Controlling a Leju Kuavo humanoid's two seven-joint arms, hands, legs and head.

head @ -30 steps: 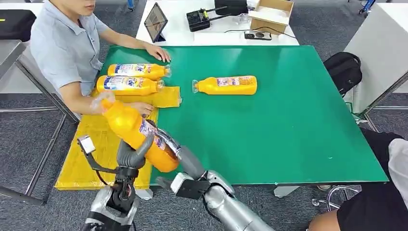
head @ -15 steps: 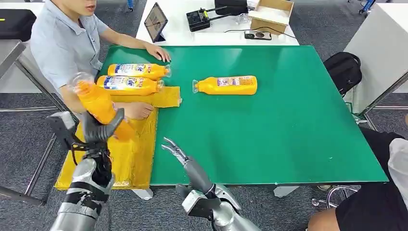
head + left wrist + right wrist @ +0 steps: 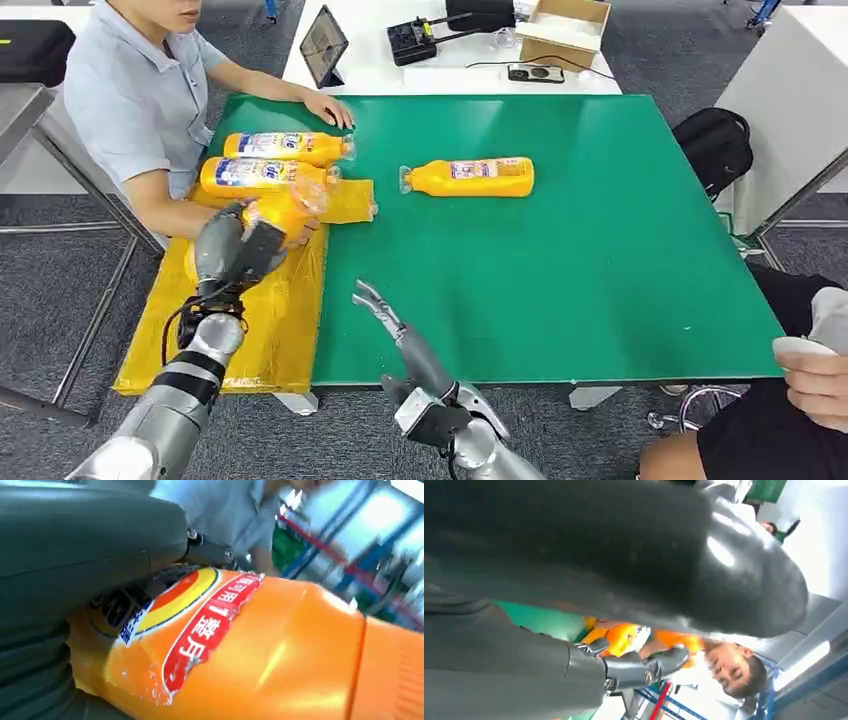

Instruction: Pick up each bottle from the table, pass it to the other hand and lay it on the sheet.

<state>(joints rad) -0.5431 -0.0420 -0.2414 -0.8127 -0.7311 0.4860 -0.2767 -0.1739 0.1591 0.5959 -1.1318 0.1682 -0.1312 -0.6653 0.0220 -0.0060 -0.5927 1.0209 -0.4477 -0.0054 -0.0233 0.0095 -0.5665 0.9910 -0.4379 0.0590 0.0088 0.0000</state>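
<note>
Orange bottle (image 3: 285, 212) is gripped in the left hand (image 3: 232, 250), held well above the far part of the yellow sheet (image 3: 250, 330), with its neck pointing toward the two bottles already lying there. The left wrist view confirms the hold: the grey thumb (image 3: 90, 535) presses over the labelled body of the orange bottle (image 3: 260, 650), which carries a red and yellow label. The right hand (image 3: 385, 315) holds nothing; its fingers are extended and apart, raised over the near edge of the green table (image 3: 600, 270), just beside the sheet's right border.

On the sheet's far end, the first laid bottle (image 3: 265, 175) lies on its side, cap toward the table centre. A second laid bottle (image 3: 290, 147) lies just beyond it, parallel, on the green surface at the sheet's far edge. A lone bottle (image 3: 468, 177) lies on its side well to the right of the sheet, cap pointing back toward it.

A person in a light blue shirt (image 3: 130, 95) sits at the sheet's far left, one hand (image 3: 330, 108) flat on the table beyond the second laid bottle. Another person's hand (image 3: 815, 370) shows at the right edge of the head view. A white table (image 3: 440, 75) beyond carries a tablet (image 3: 323, 45) and a cardboard box (image 3: 565, 30).
</note>
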